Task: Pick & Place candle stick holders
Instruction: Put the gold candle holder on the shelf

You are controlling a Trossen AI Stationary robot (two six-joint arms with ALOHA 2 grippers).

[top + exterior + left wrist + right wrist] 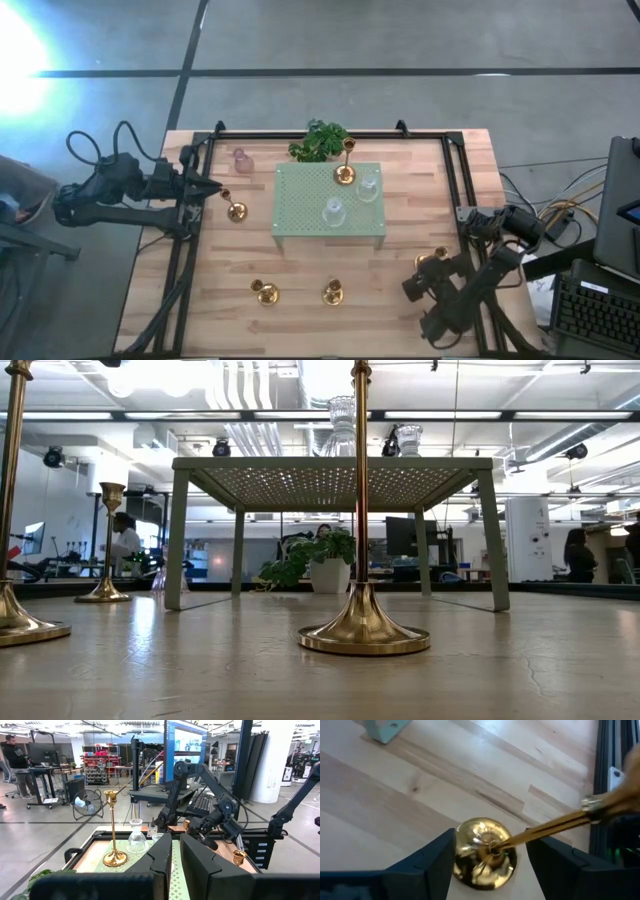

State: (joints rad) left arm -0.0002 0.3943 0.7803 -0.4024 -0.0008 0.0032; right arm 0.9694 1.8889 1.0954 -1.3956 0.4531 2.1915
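Note:
My right gripper (490,862) is open at the table's near right, slanting down. Its fingers stand on either side of a gold brass candle stick holder (482,855), (438,258), which stands on its round base. Three more brass holders stand on the wood (236,211), (265,292), (333,292). A pale green stand (300,215) carries a brass holder (345,172) and two clear glass ones (368,188), (333,212). A pink glass holder (241,160) sits far left. My left gripper (175,862) waits shut and level at the left edge.
A leafy plant (320,140) stands behind the stand at the far edge. Black rails (462,190) run along the table's sides. Two of the brass holders stand between the stand and the near edge. People work at desks in the room beyond.

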